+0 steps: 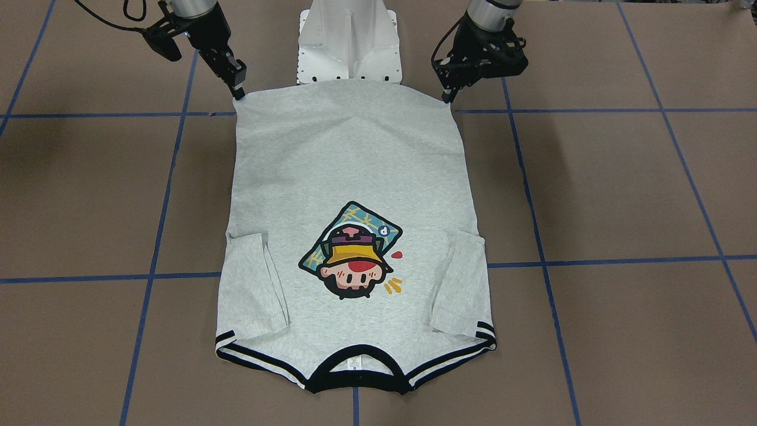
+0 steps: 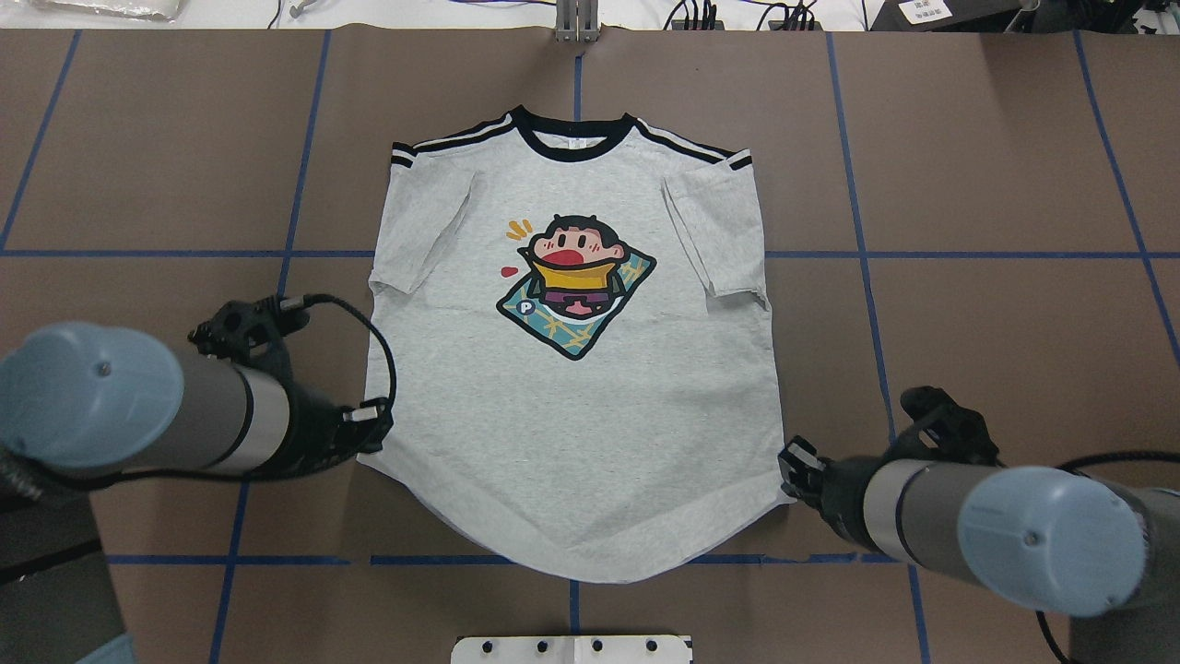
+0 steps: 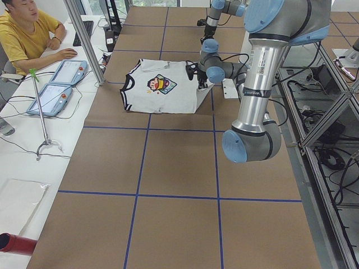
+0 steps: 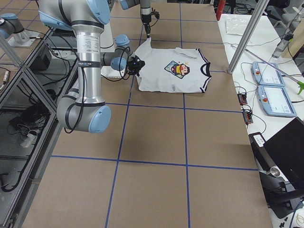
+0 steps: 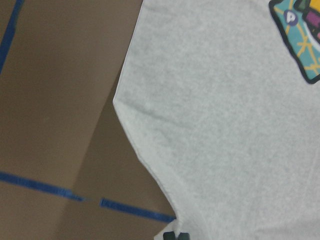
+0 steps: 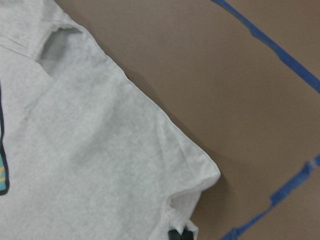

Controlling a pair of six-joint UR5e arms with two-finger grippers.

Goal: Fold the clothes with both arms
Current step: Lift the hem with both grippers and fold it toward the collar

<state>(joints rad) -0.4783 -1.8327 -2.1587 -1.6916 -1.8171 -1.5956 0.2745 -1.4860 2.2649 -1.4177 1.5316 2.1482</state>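
Observation:
The grey T-shirt [image 1: 355, 160] lies print-up on the brown table, collar away from the robot and both sleeves folded inward. My left gripper [image 2: 373, 429] is shut on the hem corner on the overhead view's left. In the left wrist view its fingertips [image 5: 175, 236] meet on the hem edge. At the opposite hem corner my right gripper [image 2: 793, 466] is shut too, and the cloth puckers at its fingertips [image 6: 181, 234]. In the front view, the right gripper [image 1: 238, 93] and left gripper [image 1: 447, 97] each pinch one corner. From the side views, both corners look slightly raised.
The white pedestal [image 1: 349, 47] stands just behind the hem, between the arms. Blue tape lines cross the brown table [image 2: 968, 323]. A person [image 3: 28, 33] sits at a side bench with two teach pendants [image 3: 61, 73].

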